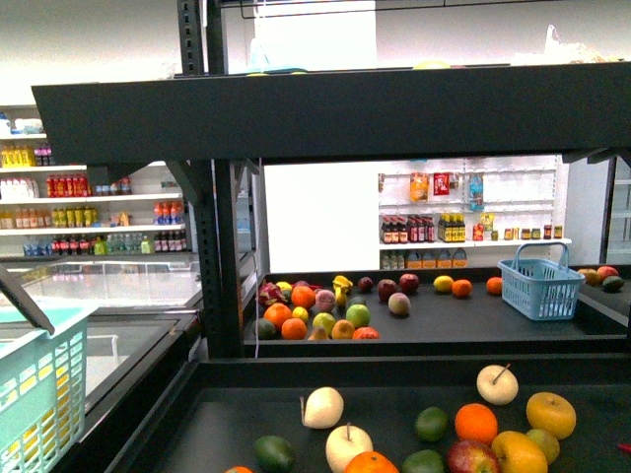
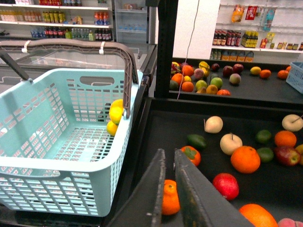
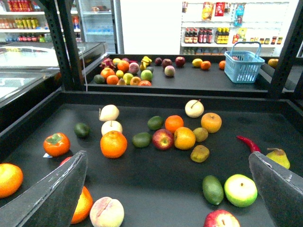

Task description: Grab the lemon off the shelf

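Far left, a pale-blue basket (image 2: pixel 57 156) sits just beside the shelf (image 1: pixel 237 419), handle up. Inside it, against the wall nearest the shelf, lies the lemon (image 2: pixel 116 113), bright yellow. A second yellow fruit (image 2: pixel 112 128) touches it from below; whether that is also a lemon cannot be told. Next, the left gripper (image 2: pixel 169 153) hangs over the shelf's near-left corner. Its fingers are drawn almost together with only a thin slit between them, and nothing is held. A small orange (image 2: pixel 170 198) shows on the deck beneath them. Mid-deck, fruit lies loose: a persimmon (image 3: pixel 56 144), a large orange (image 3: pixel 113 144), a pale pear-like fruit (image 3: pixel 109 112), a red apple (image 3: pixel 163 139), and two rounder orange-yellow fruits (image 3: pixel 184 138) near it. Further right, the right gripper (image 3: pixel 166 156) is spread wide with its fingers (image 3: pixel 52 194) far apart, empty, above bare deck. A red chilli (image 3: pixel 248 143) and a green apple (image 3: pixel 241 190) lie near its right finger. On the rear deck, a small blue basket (image 1: pixel 540 286) stands at the right. Neither arm shows in the front view.
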You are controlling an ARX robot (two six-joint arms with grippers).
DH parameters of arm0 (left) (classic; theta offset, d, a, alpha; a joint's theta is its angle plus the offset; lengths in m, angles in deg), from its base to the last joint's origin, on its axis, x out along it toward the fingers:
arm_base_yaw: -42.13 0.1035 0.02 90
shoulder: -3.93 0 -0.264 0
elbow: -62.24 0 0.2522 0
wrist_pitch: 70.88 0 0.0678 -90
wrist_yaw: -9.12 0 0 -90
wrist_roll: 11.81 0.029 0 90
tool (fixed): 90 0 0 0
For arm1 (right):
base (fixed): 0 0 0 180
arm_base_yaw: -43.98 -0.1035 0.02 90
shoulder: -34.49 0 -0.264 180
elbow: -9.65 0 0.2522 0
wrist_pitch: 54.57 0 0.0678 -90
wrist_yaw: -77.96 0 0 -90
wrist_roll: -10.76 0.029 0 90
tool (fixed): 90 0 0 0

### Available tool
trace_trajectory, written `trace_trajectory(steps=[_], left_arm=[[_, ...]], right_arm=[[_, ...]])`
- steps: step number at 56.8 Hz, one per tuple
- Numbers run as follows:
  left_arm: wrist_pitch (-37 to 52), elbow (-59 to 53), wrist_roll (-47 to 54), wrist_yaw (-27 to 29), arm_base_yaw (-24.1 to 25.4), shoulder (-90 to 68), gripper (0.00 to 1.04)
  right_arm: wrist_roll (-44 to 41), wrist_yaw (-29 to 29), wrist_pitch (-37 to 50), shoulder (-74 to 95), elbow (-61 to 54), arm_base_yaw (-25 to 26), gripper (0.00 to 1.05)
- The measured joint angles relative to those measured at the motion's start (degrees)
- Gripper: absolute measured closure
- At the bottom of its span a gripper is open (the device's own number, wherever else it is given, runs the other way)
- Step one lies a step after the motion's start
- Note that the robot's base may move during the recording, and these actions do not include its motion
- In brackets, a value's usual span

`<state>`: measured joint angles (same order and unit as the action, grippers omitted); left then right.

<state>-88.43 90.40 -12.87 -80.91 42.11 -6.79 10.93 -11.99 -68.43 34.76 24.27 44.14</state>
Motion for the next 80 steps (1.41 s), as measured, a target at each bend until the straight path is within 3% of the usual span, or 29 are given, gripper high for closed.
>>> trace_trajectory(steps=[3, 59, 80], left_arm=[[0.50, -1.60, -0.04, 0.00, 0.00, 0.85, 1.02], [3.48, -13.64, 0.44, 0.02, 0.00, 10.40, 1.02], [3.48, -13.64, 0.44, 0.02, 0.00, 10.45, 0.34]], right_arm=[[0.00, -0.02, 0.00, 0.00, 0.00, 0.00, 0.02], [0.00, 0.07, 0.00, 0.00, 0.00, 0.00, 0.02], [0.00, 0.00, 0.00, 0.00, 0.00, 0.00, 0.02]])
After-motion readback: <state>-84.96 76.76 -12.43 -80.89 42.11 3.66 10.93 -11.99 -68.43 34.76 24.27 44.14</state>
